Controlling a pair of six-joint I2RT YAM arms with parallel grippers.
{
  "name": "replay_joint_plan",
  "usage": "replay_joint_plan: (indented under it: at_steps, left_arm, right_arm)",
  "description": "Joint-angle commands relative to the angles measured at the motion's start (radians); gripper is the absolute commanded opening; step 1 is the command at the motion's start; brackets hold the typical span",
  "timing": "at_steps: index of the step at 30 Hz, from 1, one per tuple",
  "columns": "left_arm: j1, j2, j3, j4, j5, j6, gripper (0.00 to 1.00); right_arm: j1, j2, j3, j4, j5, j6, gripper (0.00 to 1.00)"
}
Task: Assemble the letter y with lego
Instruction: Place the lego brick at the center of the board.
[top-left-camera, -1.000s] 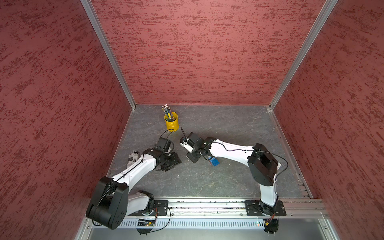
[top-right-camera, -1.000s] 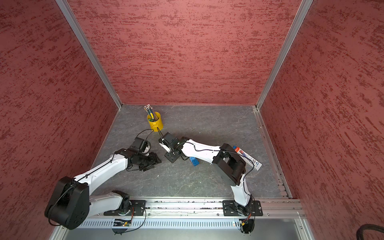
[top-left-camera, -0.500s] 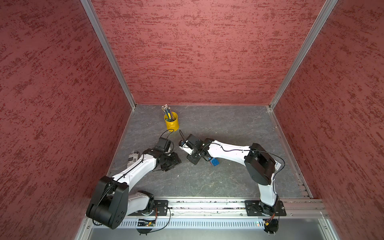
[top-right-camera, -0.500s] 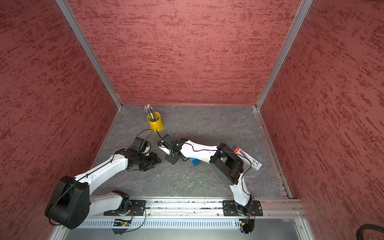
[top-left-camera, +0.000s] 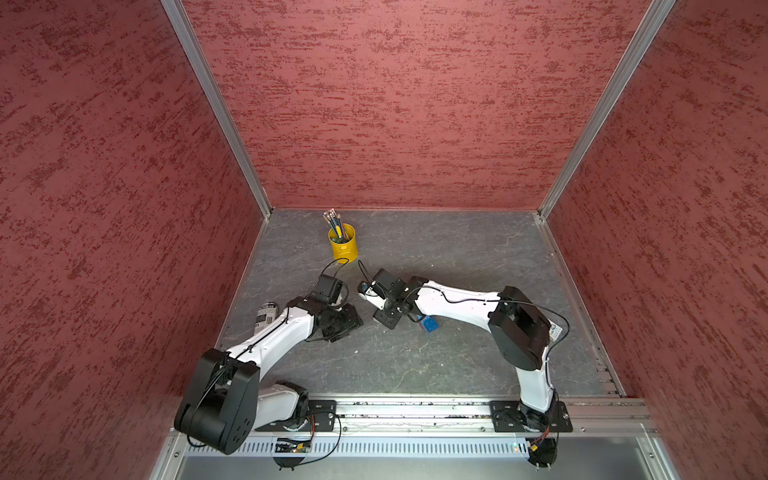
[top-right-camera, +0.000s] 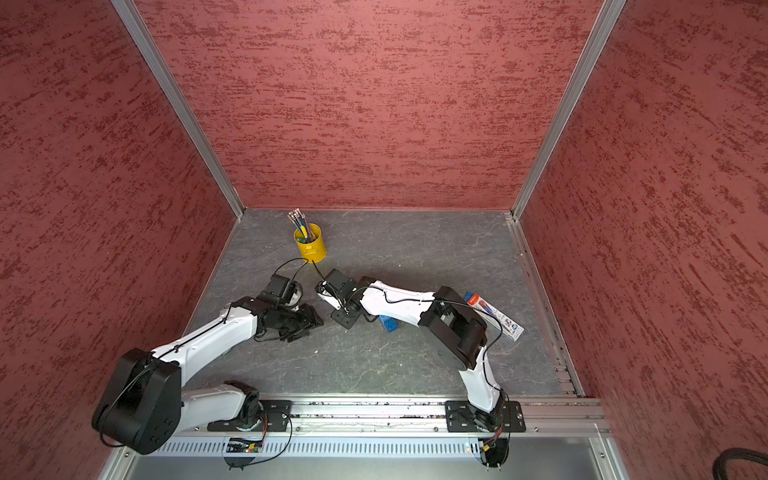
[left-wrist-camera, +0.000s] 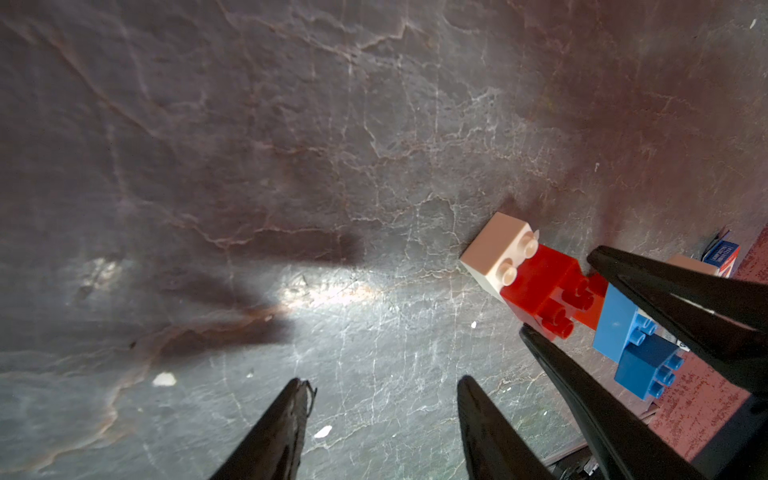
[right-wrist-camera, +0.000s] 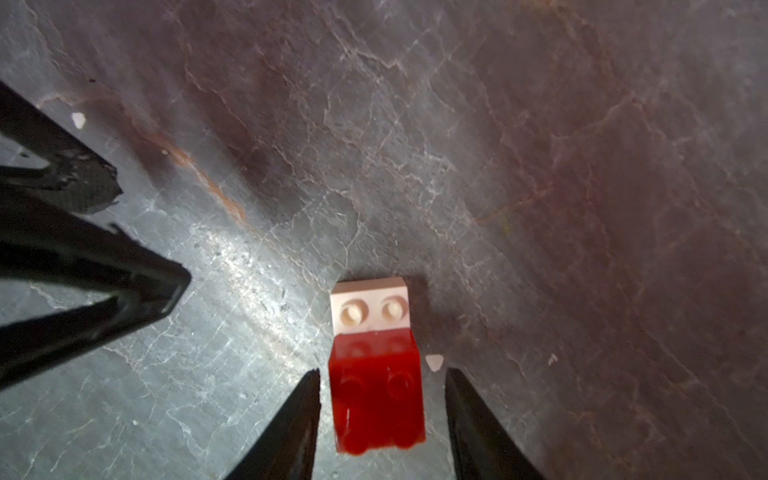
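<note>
Straddling the red stem of the letter y (right-wrist-camera: 376, 399) with the right gripper (right-wrist-camera: 382, 370): partly open, a sliver of slate showing at either side of the red bricks, so no grip and no visible touch. Lying flat on the grey tabletop (right-wrist-camera: 540, 166), studs showing, white foot pointing away beyond that gripper's fingertips, blue bar and small blue tip back toward its wrist and half hidden behind its black fingers in the left wrist view. Hovering just beside, off the white foot end, with the left gripper (left-wrist-camera: 382, 379): moderately open, only bare slate between its fingers, holding nothing, apart from the bricks. Fingertips of both arms near each other, not touching. Hiding most of the figure under the right arm in both top views, only a blue end (top-left-camera: 430, 323) peeping out. Well apart, farther back: yellow pencil cup (top-left-camera: 343, 245). Beside the left arm, a can (top-left-camera: 266, 318); behind the right arm's elbow, a printed box (top-right-camera: 494, 316).
</note>
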Motion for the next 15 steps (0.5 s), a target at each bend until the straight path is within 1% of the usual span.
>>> replay_joint_plan:
  at_steps: [1,7,11,15]
  left_arm:
    - [-0.008,0.006,0.007,0.027,0.022,-0.006,0.60]
    - [-0.022,0.006,0.000,0.103,0.068,-0.027,0.61]
    - [-0.017,0.005,-0.034,0.226,0.127,-0.060,0.62]
    - [-0.004,0.011,-0.093,0.381,0.194,-0.125,0.63]
  right_arm:
    - [0.005,-0.063,-0.007,0.009,0.034,0.026,0.52]
    - [-0.008,-0.201,-0.086,0.070,0.042,0.133,0.53]
    - [-0.031,-0.291,-0.167,0.114,0.075,0.238,0.54]
    - [-0.060,-0.369,-0.248,0.150,0.087,0.331,0.57]
